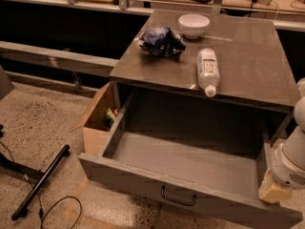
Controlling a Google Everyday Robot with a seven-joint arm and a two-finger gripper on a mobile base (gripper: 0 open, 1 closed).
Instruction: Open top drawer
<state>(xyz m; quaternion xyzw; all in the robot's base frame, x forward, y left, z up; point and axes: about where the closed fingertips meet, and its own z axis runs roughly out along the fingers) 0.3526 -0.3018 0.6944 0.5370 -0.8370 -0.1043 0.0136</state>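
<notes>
Camera view: gripper at top drawer

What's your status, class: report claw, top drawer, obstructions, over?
Claw at right front corner of top drawer. Drawer pulled well out. Cardboard box beside its left side.

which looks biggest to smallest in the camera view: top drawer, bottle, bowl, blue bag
1. top drawer, by far
2. bottle and blue bag, about alike, unranked
3. bowl, though it sits farthest back
The gripper is by the drawer's front right corner.
</notes>
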